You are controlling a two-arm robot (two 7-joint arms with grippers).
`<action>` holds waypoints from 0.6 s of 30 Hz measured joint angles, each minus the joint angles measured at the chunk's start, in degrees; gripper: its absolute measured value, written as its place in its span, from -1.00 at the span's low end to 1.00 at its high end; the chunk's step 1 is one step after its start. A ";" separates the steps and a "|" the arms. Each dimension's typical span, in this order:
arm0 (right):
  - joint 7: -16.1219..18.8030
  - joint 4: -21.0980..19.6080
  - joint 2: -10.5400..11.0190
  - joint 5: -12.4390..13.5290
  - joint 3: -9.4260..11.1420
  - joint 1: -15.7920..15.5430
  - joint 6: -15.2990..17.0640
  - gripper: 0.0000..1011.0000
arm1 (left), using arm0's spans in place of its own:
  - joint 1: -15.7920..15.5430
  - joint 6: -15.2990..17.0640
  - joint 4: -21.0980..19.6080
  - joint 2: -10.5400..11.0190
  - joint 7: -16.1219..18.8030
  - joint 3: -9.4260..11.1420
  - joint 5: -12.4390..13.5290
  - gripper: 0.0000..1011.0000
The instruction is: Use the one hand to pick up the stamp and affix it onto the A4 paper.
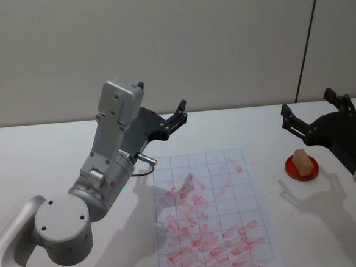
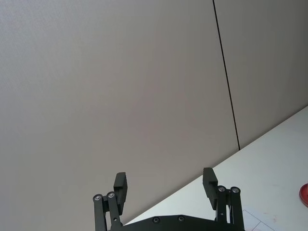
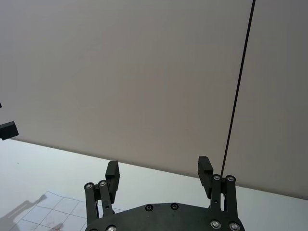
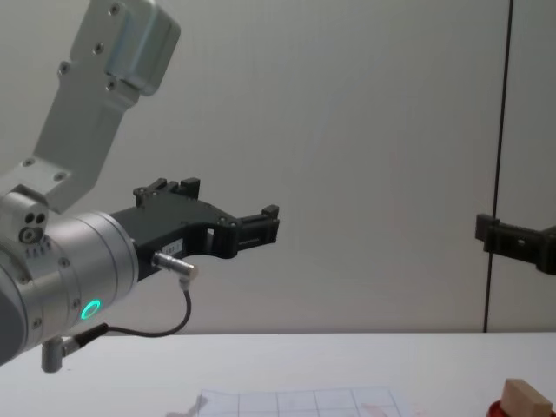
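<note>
Since the stamp (image 1: 300,160) stands on its red pad (image 1: 290,169) on the table (image 1: 45,155), just right of the A4 paper (image 1: 229,160), with nothing holding it, we judge the pick-up as not yet begun. We see the right gripper (image 1: 307,103) raised in the air near the stamp but clear of it, jaws spread wide and empty. The left gripper (image 2: 164,183) hangs high by the paper's far left corner, also spread and empty. Pinkish-red prints already crowd the sheet. What is left, as we read it: descend, grasp the stamp, carry it over, press it down.
</note>
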 joint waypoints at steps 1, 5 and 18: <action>-0.04 0.00 -0.04 -0.02 -0.02 0.01 0.04 0.98 | 0.00 0.00 0.00 0.00 0.00 0.00 0.00 0.98; -0.78 -0.02 -0.51 -0.35 -0.25 0.08 0.87 0.98 | 0.00 0.00 0.00 0.00 0.00 0.00 0.00 0.98; -7.09 -0.72 -3.70 -1.40 -1.64 0.47 9.00 0.98 | 0.00 0.00 0.00 0.00 0.00 0.00 0.00 0.98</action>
